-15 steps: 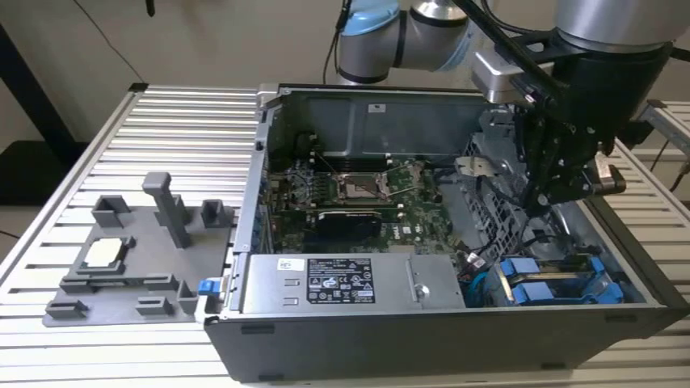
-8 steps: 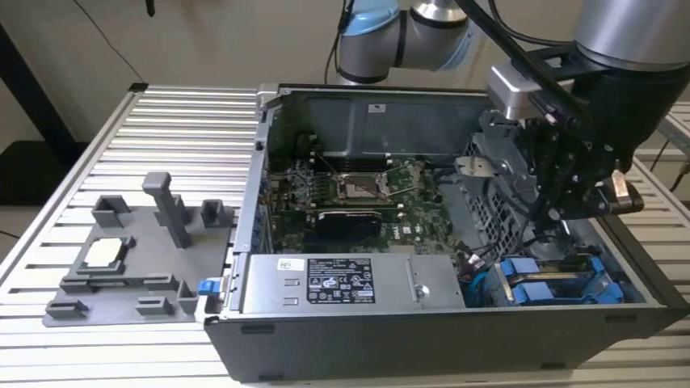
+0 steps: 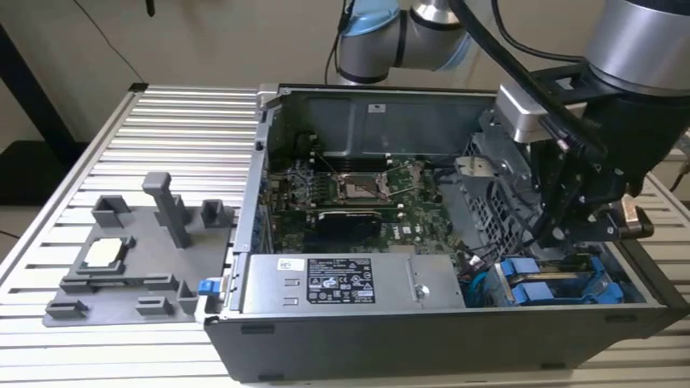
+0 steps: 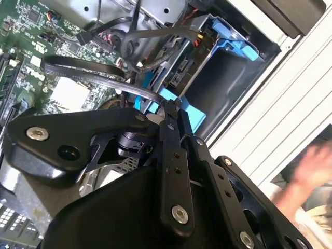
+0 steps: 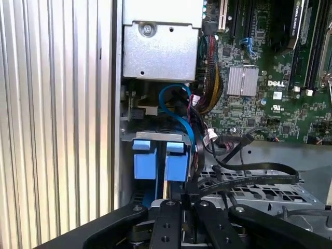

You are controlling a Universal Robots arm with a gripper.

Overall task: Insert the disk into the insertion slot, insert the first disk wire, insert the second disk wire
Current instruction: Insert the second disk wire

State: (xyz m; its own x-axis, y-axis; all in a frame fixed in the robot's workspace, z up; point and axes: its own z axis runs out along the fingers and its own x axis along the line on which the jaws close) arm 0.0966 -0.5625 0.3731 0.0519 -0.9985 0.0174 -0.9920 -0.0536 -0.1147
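Reaching down into the open computer case point(image 3: 356, 339), the pincer point(image 3: 563, 234) hangs at the drive bay on the exterior view's right, just above the blue-framed slots. Its black fingers point(image 5: 171, 218) lie close together in the first wrist view, pointing just right of two blue tabs; whether they grip anything I cannot tell, for the tips are hidden among the cables.

The disk point(image 3: 539, 279) sits in the bay at the case's front corner, with an empty blue-framed slot point(image 3: 544, 294) right beside it; which of the two blue tabs in the first wrist view belongs to it I cannot say.

In the exterior view a grey holder point(image 3: 135, 259) with upright posts lies on the ribbed metal bench point(image 3: 173, 121), well apart from the case. The first wrist view gives the blue cable point(image 5: 179, 111) curling behind the tabs, black wires point(image 5: 244, 174) crossing before the linkage, and the green circuit board point(image 5: 270, 88). In the second wrist view a flat black cable point(image 4: 88, 70) loops over the board, the blue frame point(image 4: 233, 44) shows past the linkage, and a blurred hand point(image 4: 311, 168) sits beyond the bench edge.
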